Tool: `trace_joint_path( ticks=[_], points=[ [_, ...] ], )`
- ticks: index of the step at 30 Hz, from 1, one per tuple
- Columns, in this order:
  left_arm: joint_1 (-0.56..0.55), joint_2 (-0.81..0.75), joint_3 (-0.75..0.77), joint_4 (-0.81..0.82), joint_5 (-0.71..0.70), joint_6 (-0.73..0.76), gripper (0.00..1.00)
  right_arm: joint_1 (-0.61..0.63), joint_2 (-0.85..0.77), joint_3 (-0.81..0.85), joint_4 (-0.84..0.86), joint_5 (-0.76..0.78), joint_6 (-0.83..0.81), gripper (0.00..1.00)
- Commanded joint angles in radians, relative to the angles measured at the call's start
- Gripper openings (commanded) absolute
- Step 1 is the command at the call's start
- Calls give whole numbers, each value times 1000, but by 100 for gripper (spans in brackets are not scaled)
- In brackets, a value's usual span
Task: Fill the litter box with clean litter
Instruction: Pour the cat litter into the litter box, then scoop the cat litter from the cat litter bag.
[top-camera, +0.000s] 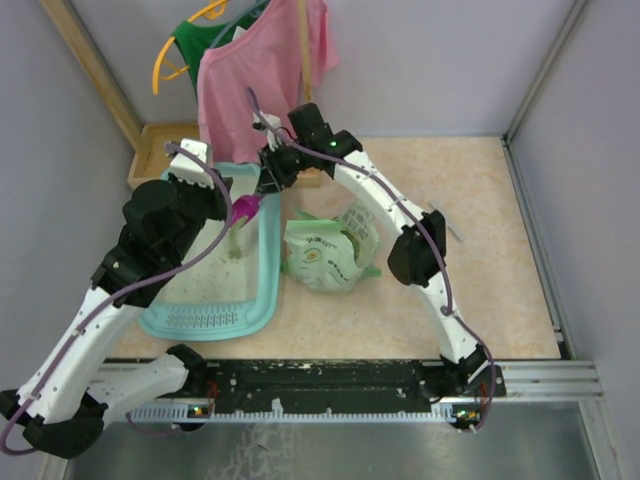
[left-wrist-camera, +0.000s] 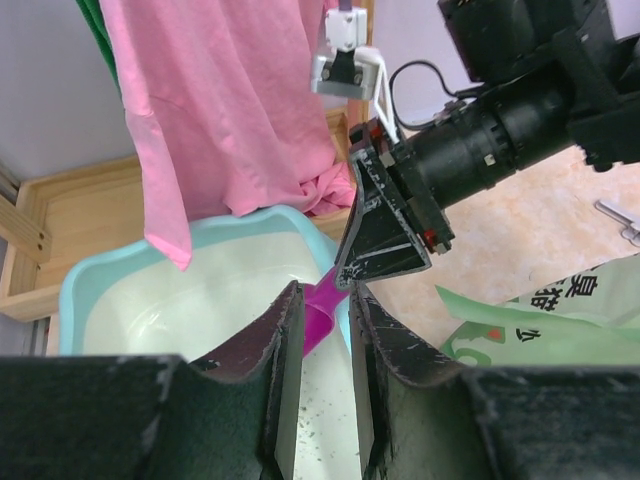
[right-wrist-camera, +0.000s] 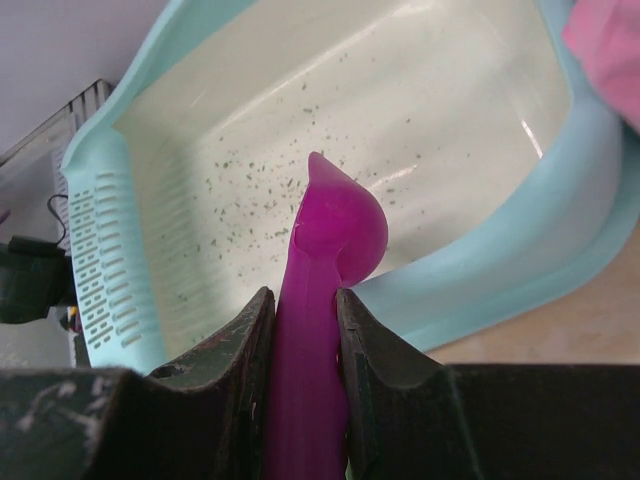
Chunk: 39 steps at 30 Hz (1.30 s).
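The light-teal litter box (top-camera: 262, 290) lies at the left of the table, grille end (right-wrist-camera: 100, 260) nearest the arm bases. Its whitish base holds only scattered green granules of clean litter (right-wrist-camera: 240, 180), with a small greenish patch (top-camera: 235, 250) under the scoop. My right gripper (right-wrist-camera: 303, 300) is shut on the handle of a magenta scoop (right-wrist-camera: 335, 230) and holds it over the box's far right rim (top-camera: 245, 210), bowl tipped down. My left gripper (left-wrist-camera: 325, 295) hovers over the box, jaws slightly apart and empty, pointing at the scoop (left-wrist-camera: 322, 305).
A pale green printed bag (top-camera: 325, 255) lies right of the box. A wooden tray (top-camera: 155, 150) stands at the back left. A pink garment (top-camera: 255, 80) and a green one hang above the box's far end. A small metal tool (top-camera: 445, 222) lies farther right.
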Motion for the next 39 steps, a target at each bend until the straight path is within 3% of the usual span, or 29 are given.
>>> trace_joint_path(
  ticks=[1, 14, 21, 27, 29, 31, 32, 39],
  points=[
    [2, -14, -13, 48, 15, 13, 31, 11, -119, 41, 67, 50, -75, 0],
    [2, -35, -47, 65, 16, 2, 33, 40, -149, 42, 95, 92, -129, 0],
    [2, -10, -42, 72, 109, 26, 47, -21, -231, 12, 231, 212, -66, 0],
    [2, 28, -28, 80, 192, 58, 54, -135, -276, 80, 173, 208, -32, 0],
    [2, 30, -32, 100, 211, 70, 64, -172, -317, 52, 150, 178, -22, 0],
    [2, 26, -49, 134, 247, 90, 80, -198, -383, -5, 139, 169, -23, 0],
    [2, 26, -55, 146, 269, 103, 82, -214, -415, -32, 134, 170, -24, 0],
    [3, 127, 20, 93, 387, 163, 84, -416, -591, -167, 97, 172, 47, 0]
  ],
)
